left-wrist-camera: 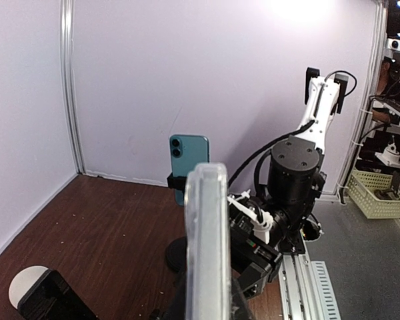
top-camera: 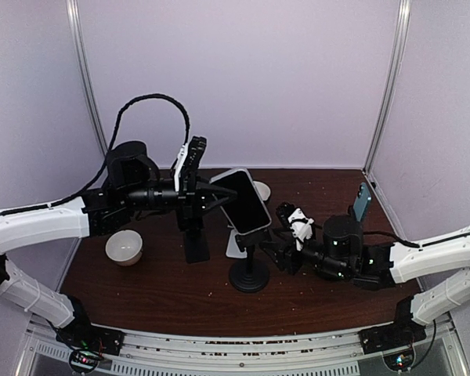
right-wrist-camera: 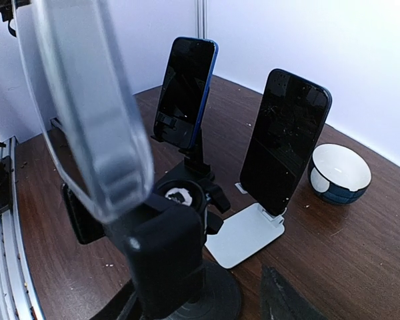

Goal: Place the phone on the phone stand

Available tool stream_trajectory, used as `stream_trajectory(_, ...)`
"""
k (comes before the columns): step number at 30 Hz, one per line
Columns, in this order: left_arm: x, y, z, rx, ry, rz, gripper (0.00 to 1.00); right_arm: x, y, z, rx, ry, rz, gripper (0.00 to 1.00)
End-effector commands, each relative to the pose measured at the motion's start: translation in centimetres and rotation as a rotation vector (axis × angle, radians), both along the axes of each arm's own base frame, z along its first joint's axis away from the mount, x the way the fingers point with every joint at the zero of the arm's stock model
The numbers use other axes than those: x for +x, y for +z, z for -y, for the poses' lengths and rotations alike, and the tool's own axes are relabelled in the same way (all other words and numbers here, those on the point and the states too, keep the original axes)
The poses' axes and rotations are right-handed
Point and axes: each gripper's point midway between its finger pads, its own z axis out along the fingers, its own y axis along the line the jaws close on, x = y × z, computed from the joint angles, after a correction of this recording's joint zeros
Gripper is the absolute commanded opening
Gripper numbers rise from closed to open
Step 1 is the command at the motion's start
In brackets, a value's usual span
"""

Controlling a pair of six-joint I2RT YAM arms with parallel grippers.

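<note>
The phone (top-camera: 243,200), in a clear case, is tilted on top of the black round-base phone stand (top-camera: 249,276) at mid-table. My left gripper (top-camera: 214,197) is shut on the phone's left edge. In the left wrist view the phone (left-wrist-camera: 207,233) stands edge-on between the jaws of my left gripper (left-wrist-camera: 207,308). My right gripper (top-camera: 276,244) is low beside the stand's post. In the right wrist view the phone (right-wrist-camera: 87,113) rests in the stand's black holder (right-wrist-camera: 167,260). My right gripper (right-wrist-camera: 200,308) is open, with one finger (right-wrist-camera: 283,297) to the right of the stand's base.
A phone on a black stand (top-camera: 193,168) is just left of the task stand. A black phone on a white stand (right-wrist-camera: 285,143) is behind it. A teal phone (top-camera: 362,202) stands at the right. Bowls sit at the left (top-camera: 124,247) and back (top-camera: 262,190).
</note>
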Motion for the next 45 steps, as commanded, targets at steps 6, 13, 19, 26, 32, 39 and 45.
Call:
stream_trajectory(6,-0.1,3.3,-0.2,-0.135,0.015,-0.002,0.00,-0.1,2.2,-0.1,-0.001,-0.035,0.062,0.47)
stream_trajectory(13,-0.2,2.4,0.5,-0.133,0.011,-0.012,0.00,-1.0,2.9,0.5,0.010,-0.025,0.070,0.60)
stream_trajectory(19,-0.1,2.2,0.7,-0.144,0.012,-0.013,0.00,-0.9,2.7,0.6,-0.013,-0.034,0.064,0.54)
stream_trajectory(26,-0.1,1.8,0.5,-0.127,0.023,-0.009,0.00,-0.5,3.6,0.3,0.022,-0.050,0.071,0.37)
stream_trajectory(32,-0.3,1.0,0.8,-0.097,0.024,0.009,0.00,-0.6,3.4,0.3,0.059,-0.059,0.043,0.41)
stream_trajectory(39,-0.7,0.4,1.7,-0.079,0.008,0.012,0.00,-0.3,2.7,-0.1,0.040,-0.073,0.022,0.19)
stream_trajectory(45,0.2,-0.9,2.0,-0.125,0.088,0.000,0.00,-0.2,1.7,-0.1,0.052,-0.099,-0.024,0.08)
